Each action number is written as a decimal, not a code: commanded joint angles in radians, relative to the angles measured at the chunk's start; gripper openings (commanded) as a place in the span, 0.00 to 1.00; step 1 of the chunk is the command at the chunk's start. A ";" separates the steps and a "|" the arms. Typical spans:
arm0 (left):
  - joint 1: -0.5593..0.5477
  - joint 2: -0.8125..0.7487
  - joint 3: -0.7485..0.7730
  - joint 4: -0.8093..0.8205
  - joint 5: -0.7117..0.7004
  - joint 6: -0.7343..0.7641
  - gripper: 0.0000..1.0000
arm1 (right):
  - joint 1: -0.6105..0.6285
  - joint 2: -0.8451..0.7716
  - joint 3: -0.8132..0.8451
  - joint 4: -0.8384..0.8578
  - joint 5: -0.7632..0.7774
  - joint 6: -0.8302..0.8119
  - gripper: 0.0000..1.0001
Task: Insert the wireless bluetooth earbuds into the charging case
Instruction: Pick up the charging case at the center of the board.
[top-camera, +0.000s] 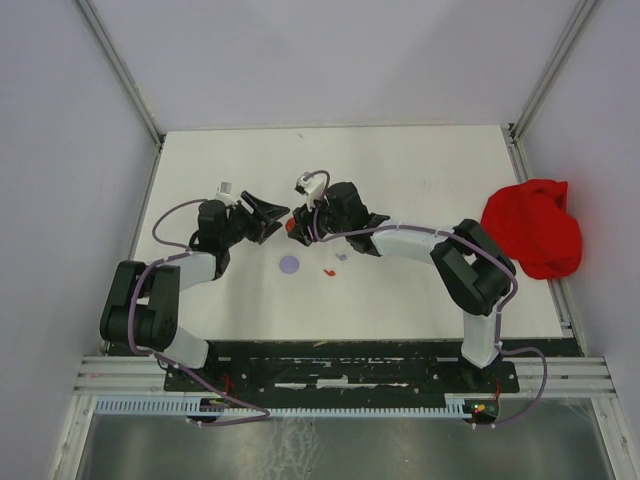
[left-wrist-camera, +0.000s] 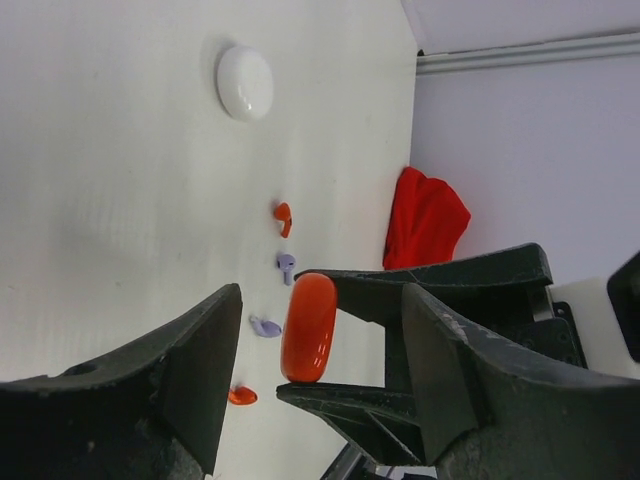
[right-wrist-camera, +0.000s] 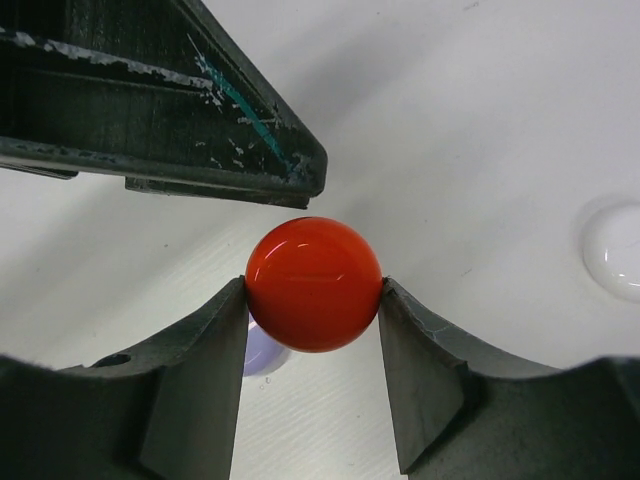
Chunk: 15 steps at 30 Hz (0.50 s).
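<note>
You're early in the task: right gripper is clamped on the red case, which looks shut, left gripper jaws stand apart just short of it, visible earbuds lie loose on the table, none seated

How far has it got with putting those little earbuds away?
Nothing looks done yet: two red earbuds and two purple earbuds lie loose on the table. In hand: the right gripper holds the red case, seemingly closed, with the open left gripper close by. Left: opening it and seating every earbud.
</note>
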 joint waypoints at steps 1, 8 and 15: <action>-0.008 0.010 -0.002 0.151 0.044 -0.047 0.69 | -0.037 -0.054 0.002 0.087 -0.135 0.062 0.45; -0.013 0.012 -0.012 0.220 0.077 -0.054 0.63 | -0.076 -0.046 0.011 0.088 -0.236 0.081 0.44; -0.025 0.029 -0.008 0.241 0.095 -0.049 0.61 | -0.081 -0.040 0.024 0.082 -0.269 0.083 0.44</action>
